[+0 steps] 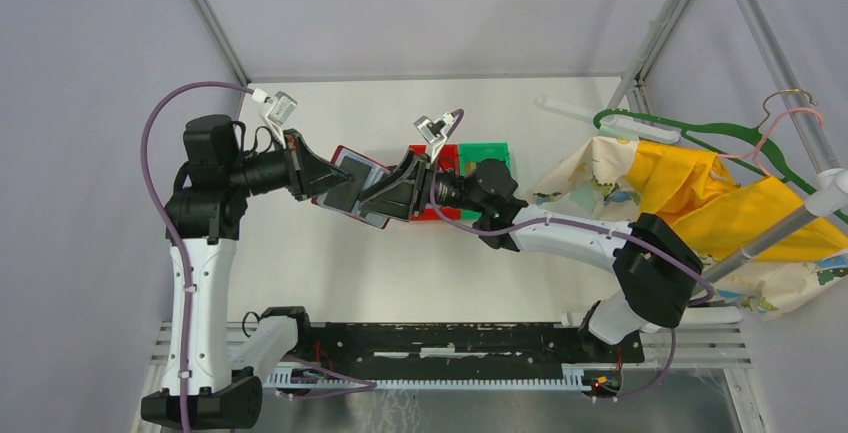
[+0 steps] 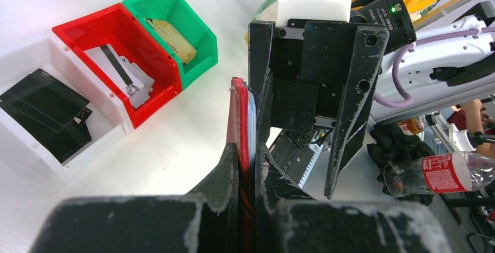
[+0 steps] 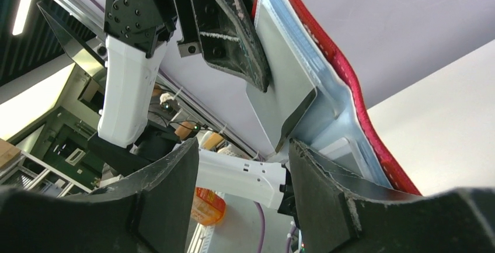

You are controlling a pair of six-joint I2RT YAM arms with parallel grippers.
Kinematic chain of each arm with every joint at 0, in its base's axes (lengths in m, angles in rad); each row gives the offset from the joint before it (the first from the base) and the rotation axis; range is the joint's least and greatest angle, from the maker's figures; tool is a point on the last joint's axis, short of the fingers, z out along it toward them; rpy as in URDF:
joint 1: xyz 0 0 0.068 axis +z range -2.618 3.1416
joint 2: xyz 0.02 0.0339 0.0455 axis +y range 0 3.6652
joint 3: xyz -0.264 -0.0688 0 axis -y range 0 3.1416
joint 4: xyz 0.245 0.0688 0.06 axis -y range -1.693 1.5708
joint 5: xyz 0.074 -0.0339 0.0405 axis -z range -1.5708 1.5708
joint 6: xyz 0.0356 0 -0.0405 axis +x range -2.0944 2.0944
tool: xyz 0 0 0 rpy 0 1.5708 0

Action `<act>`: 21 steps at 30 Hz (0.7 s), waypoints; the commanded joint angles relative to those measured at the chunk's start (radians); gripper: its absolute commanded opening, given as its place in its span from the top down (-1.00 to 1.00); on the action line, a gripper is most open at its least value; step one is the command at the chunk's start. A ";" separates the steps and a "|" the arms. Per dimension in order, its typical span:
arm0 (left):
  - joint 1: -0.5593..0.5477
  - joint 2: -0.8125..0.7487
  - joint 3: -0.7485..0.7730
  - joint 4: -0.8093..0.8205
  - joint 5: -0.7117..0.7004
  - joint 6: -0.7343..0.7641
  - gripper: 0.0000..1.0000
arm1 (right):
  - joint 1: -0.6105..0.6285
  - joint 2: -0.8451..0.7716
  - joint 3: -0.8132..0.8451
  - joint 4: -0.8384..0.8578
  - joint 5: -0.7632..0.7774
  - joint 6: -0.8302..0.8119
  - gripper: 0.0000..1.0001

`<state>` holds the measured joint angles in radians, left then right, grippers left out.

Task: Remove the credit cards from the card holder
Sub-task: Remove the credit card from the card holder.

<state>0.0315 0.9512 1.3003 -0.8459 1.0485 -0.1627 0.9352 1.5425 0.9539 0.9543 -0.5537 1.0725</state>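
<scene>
Left gripper (image 2: 247, 160) clamps card holder (image 2: 239, 113), lower centre. Right gripper (image 3: 242, 155) gapes astride grey card (image 3: 281, 83) corner, mid-frame; I'd pinch card alone, draw straight along pocket.

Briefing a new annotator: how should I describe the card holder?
Look above the left part of the white table. There the card holder is clamped in the left gripper: a red-edged wallet with pale blue leaves, unlike the rigid red bin nearby.

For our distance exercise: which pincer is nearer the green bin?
Right. The right pincer hangs left of the green bin, past the red bin; the left pincer is farther left, shut on the red wallet.
</scene>
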 commanded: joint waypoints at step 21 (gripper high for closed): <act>0.000 -0.040 0.051 0.127 0.157 -0.132 0.97 | 0.010 0.025 0.021 0.142 0.123 0.052 -0.09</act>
<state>0.0402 0.9295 1.3006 -0.7822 1.0653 -0.1684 0.9363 1.6306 0.9787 1.0985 -0.5087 1.1839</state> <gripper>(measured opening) 0.119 0.501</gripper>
